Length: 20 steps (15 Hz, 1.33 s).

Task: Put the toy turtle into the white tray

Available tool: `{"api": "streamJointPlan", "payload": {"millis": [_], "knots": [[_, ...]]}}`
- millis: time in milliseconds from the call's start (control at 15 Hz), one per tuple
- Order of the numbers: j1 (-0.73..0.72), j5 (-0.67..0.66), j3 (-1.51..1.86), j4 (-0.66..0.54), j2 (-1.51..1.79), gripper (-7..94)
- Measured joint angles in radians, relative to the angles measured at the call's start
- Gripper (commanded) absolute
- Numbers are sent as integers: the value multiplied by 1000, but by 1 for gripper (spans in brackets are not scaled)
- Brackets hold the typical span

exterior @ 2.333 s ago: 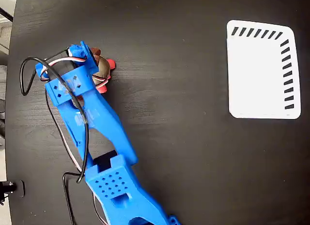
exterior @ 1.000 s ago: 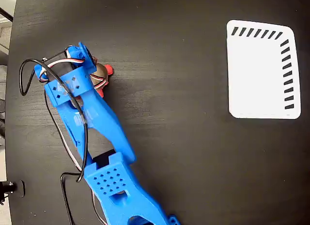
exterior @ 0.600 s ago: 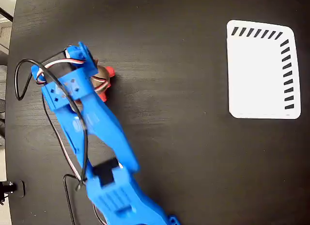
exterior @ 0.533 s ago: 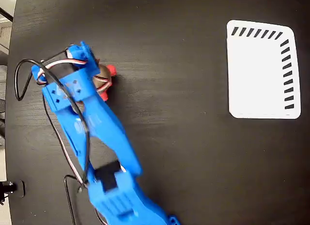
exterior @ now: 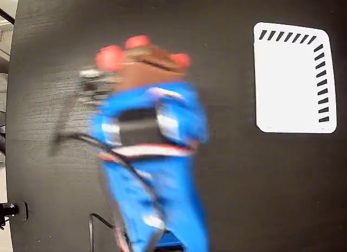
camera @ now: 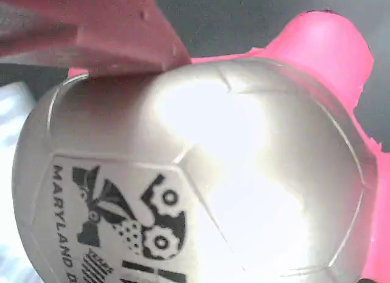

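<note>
toy turtle (camera: 201,173) between the fingers (camera: 91,33)

Toy turtle (exterior: 142,61), motion-blurred in upper left centre of fixed view, brown shell, red limbs, shiny panelled shell with black printed mark filling wrist view, white tray (exterior: 287,95) upper right, black slanted slots along top and right edges, nothing inside

The toy turtle (camera: 201,173) has a glossy, smooth domed shell with a bright glare patch, faint seams and a matt black printed mark; its pinkish-red limbs look soft and rubbery. The white tray (exterior: 293,78) is smooth, matt plastic. The surface (exterior: 227,181) is dark, matt, with faint wood grain. The blurred arm (exterior: 152,154) looks like blue plastic.
</note>
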Motion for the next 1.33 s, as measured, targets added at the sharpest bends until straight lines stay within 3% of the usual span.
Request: {"api": "streamJointPlan", "payload": {"millis": [333,600,933,1333], "knots": [[399,-190,-242,0,-44,0],[592,-259,-380,5,-207,0],[672,-284,-569,5,-454,0],[664,-316,-634,-6,-739,0]]}}
